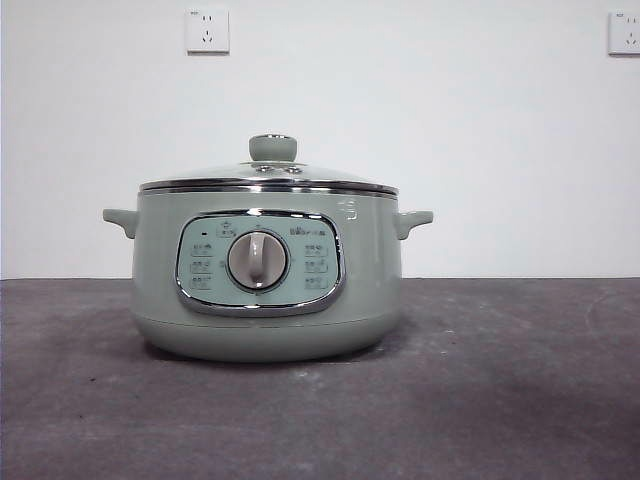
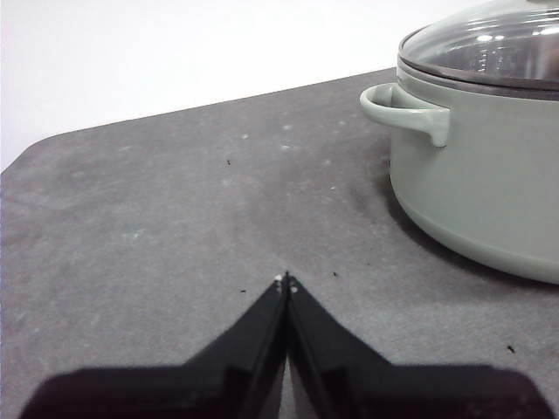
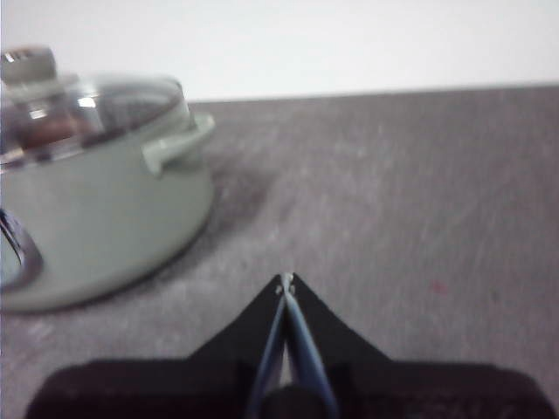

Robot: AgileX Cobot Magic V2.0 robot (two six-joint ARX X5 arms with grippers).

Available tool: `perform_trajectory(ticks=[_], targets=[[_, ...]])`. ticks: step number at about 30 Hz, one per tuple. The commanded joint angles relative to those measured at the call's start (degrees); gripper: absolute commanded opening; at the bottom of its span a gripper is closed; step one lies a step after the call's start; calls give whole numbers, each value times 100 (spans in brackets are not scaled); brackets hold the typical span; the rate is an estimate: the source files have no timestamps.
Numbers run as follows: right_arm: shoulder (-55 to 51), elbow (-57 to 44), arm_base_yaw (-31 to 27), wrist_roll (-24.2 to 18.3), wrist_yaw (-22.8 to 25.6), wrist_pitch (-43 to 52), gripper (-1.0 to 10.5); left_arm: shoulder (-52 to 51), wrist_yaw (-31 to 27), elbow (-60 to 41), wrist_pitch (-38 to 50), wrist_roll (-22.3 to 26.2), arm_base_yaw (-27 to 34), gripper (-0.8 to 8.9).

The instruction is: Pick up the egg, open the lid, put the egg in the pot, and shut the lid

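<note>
The pale sage-green pot point(image 1: 268, 320) stands on the grey table, its dial panel facing the front view. The glass lid point(image 1: 268, 176) with its green knob point(image 1: 272, 148) sits closed on it. In the right wrist view a reddish-brown blur, likely the egg point(image 3: 48, 131), shows through the lid point(image 3: 105, 100) inside the pot point(image 3: 96, 218). My left gripper point(image 2: 286, 279) is shut and empty, low over the table beside the pot point(image 2: 489, 192). My right gripper point(image 3: 286, 279) is shut and empty on the pot's other side. Neither arm shows in the front view.
Bare grey table point(image 1: 500, 380) spreads around the pot. The table's rounded corner and edge point(image 2: 26, 157) meet the white wall in the left wrist view. Two wall sockets point(image 1: 207, 30) point(image 1: 624, 32) hang on the wall behind.
</note>
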Motion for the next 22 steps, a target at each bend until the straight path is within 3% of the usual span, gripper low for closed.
perform_trajectory(ticks=[1,22], targets=[[-24,-63,-2,138,-4,-109,1,-17,2,-81,11,-35,13,-3],[-24,-63,-2,289,-24,-79,1,-17,2,-81,7,-35,13,-3]])
